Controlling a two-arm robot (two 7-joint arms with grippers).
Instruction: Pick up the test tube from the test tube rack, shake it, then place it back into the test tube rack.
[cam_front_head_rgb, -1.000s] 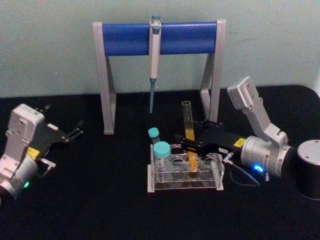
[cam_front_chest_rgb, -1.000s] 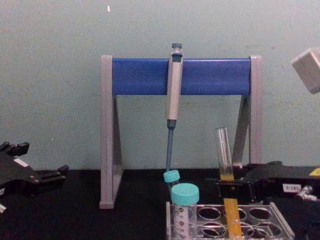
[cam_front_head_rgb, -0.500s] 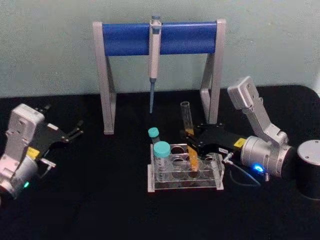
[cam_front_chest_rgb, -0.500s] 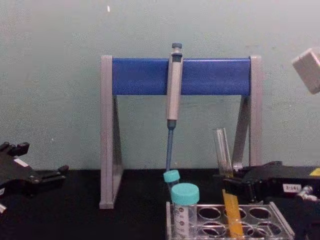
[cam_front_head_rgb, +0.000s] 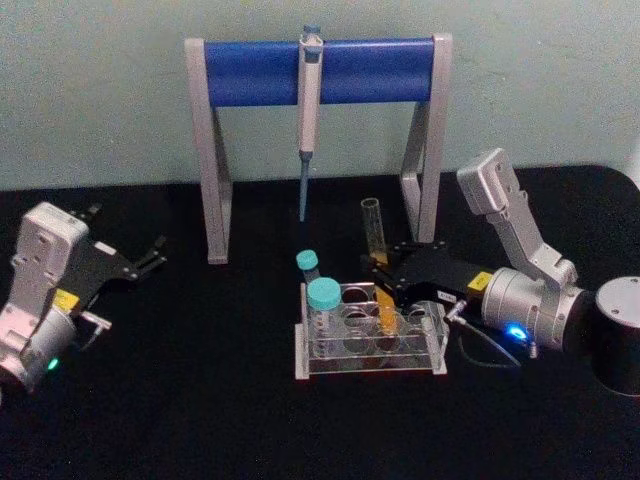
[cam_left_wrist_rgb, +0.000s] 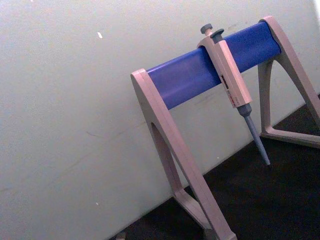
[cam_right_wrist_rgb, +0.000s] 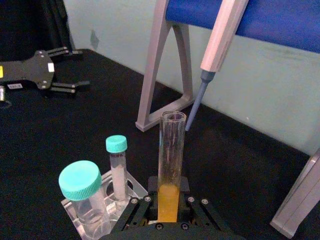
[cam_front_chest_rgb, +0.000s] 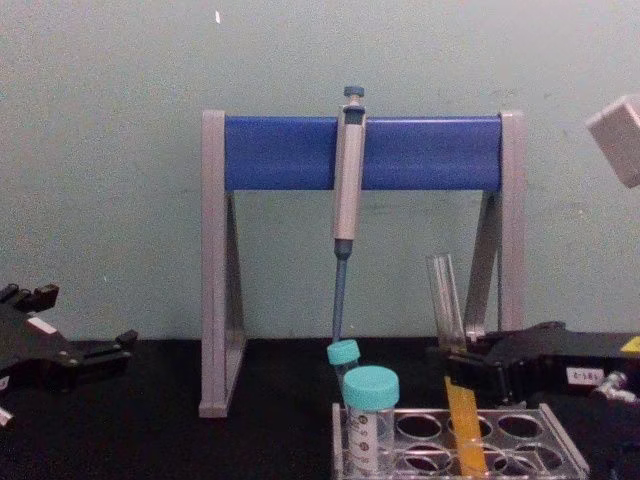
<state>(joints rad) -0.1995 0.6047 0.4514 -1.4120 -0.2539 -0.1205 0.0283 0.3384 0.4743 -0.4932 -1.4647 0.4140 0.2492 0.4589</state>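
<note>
Right gripper (cam_front_head_rgb: 384, 281): fingers clamped on the test tube (cam_front_head_rgb: 374, 232) at its liquid line. Test tube: slightly tilted, orange-filled lower end in a hole of the test tube rack (cam_front_head_rgb: 365, 364), apparently not fully seated. Left gripper (cam_front_head_rgb: 128, 236): fingers apart, idle, well left of the rack.

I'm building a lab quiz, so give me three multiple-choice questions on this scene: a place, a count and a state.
1. The pipette hangs: A on the stand's blue bar; B flat on the table; C in a gripper.
2. Teal-capped vials in the test tube rack: A one; B two; C four.
3. The right gripper's jaws are: A open; B shut on a vial; C shut on the test tube.
Answers: 1 A, it hangs from the bar; 2 B, two teal caps at the rack's left end; 3 C, they clamp the tube above the rack.
</note>
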